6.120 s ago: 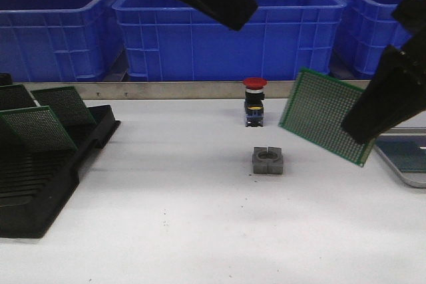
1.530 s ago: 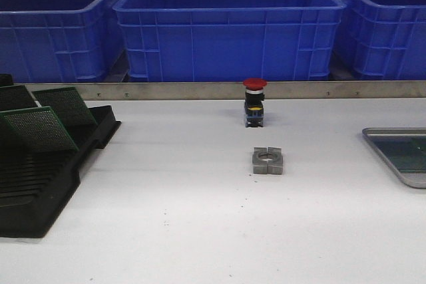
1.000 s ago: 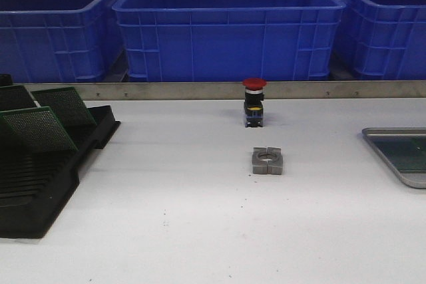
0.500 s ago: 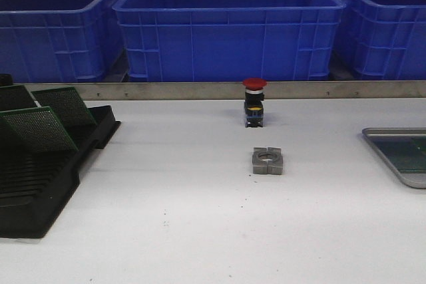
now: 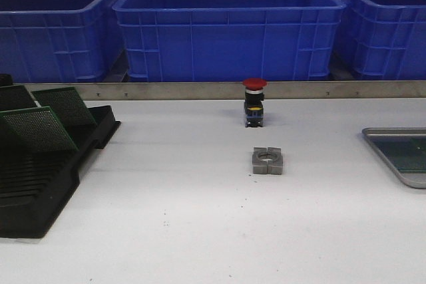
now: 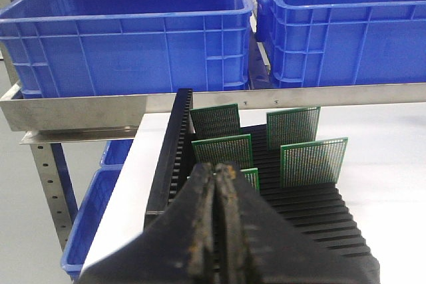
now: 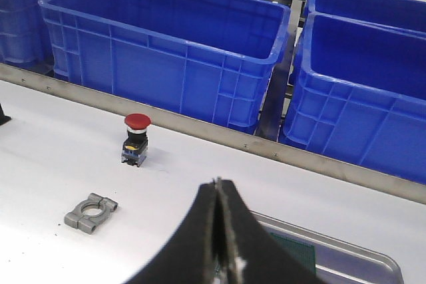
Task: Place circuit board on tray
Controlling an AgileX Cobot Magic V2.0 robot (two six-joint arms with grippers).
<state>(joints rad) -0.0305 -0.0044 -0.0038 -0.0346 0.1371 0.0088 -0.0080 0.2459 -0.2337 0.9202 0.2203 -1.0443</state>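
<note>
The grey tray [image 5: 393, 130] sits at the table's right edge, cut off by the front view. A green circuit board [image 5: 411, 156] lies flat on its floor. In the right wrist view the same circuit board [image 7: 298, 252] rests inside the tray [image 7: 346, 241], just beyond my right gripper [image 7: 216, 184], which is shut and empty. My left gripper [image 6: 217, 172] is shut with nothing in it, above the near end of the black slotted rack [image 6: 313, 211], where several green boards [image 6: 313, 161] stand. Neither gripper shows in the front view.
A red-capped push button [image 5: 253, 102] and a grey clamp block [image 5: 267, 161] stand mid-table. The black rack [image 5: 40, 184] fills the left front. Blue crates [image 5: 229, 28] line the back behind a metal rail [image 5: 200, 90].
Six seconds ago my right gripper held the board tilted in the air beside the tray. Both arms have left the front view and the board lies in the tray. The last 1.5 s show no movement.
</note>
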